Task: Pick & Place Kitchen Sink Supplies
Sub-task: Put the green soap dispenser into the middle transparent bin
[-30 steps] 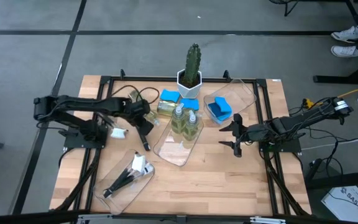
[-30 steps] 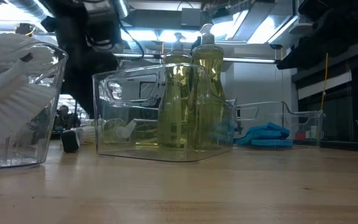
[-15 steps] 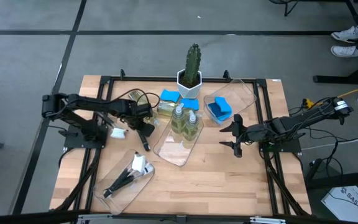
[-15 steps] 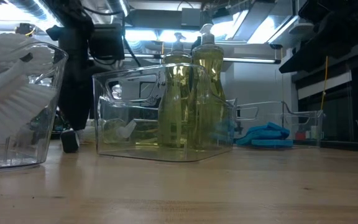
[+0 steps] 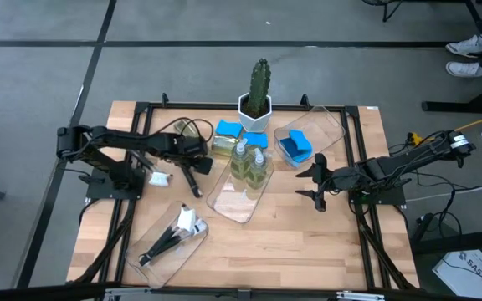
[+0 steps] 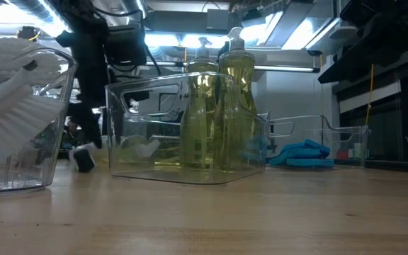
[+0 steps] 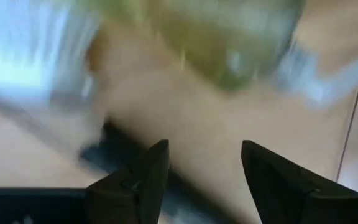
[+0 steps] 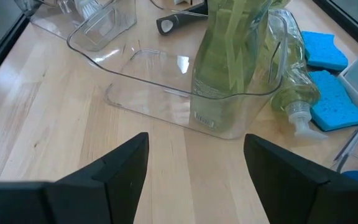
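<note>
So the wooden slatted desk (image 5: 308,234) has three clear plastic trays on it. The middle tray (image 5: 239,194) holds two upright clear bottles (image 5: 250,162) of pale yellow-green liquid, standing side by side at its far end. A third bottle (image 5: 223,145) lies on its side on the bare wood, just beside that tray and near the desk's far edge, touching or nearly touching the two bright blue sponges (image 5: 239,134) lying side by side by the white cactus pot (image 5: 255,111). Two more blue sponges sit one on the other in the tray (image 5: 329,127) toward the far right corner.

The tray (image 5: 167,248) near the front left corner has a black-handled brush (image 5: 176,232) with a white bristly head lying in it. Another slim black brush (image 5: 192,180) lies flat on the wood between the left arm and the middle tray.

The left gripper (image 5: 201,164) hovers over that loose brush with its dark fingers (image 7: 151,177) parted, nothing between them. The right gripper (image 5: 316,186) waits near the desk's right side, fingers spread wide, also empty.
</note>
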Motion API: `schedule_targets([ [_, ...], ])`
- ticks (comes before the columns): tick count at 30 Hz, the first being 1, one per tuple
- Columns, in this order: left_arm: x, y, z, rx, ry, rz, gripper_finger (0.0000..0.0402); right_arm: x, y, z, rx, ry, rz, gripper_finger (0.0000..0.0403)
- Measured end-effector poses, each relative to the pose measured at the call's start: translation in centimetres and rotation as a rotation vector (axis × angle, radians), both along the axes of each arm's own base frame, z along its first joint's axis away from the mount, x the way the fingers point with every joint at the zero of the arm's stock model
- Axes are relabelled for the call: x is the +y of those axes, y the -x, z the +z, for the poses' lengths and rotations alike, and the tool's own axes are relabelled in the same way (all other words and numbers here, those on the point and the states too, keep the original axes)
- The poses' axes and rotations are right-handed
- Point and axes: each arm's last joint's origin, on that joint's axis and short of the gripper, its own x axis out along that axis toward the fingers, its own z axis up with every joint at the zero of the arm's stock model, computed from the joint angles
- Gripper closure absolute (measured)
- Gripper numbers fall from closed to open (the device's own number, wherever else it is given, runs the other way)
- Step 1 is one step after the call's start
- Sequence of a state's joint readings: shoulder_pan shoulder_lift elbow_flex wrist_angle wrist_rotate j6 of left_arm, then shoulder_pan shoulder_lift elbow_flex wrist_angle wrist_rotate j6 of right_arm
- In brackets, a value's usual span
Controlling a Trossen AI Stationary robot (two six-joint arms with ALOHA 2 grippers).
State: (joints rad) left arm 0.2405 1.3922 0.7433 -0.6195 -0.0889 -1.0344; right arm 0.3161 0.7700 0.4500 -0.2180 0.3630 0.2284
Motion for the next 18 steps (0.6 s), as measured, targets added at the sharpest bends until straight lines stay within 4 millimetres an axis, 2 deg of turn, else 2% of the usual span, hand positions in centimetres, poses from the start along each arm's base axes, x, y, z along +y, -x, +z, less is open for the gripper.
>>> schedule_targets([
  [5, 0.3, -0.9, 0.4, -0.076, -0.082, -0.064, 0.0209, 0.0, 0.0, 0.0, 0.0, 0.004, 0.002, 0.0141],
  [12, 0.6, -2.6, 1.4, -0.281, -0.138, -0.135, 0.0208, 0.0, 0.0, 0.0, 0.001, 0.015, 0.007, 0.0141],
  [18, 1.0, -2.9, 1.7, -0.315, -0.167, -0.271, 0.0209, 0.0, 0.0, 0.0, 0.002, 0.023, 0.01, 0.0141],
])
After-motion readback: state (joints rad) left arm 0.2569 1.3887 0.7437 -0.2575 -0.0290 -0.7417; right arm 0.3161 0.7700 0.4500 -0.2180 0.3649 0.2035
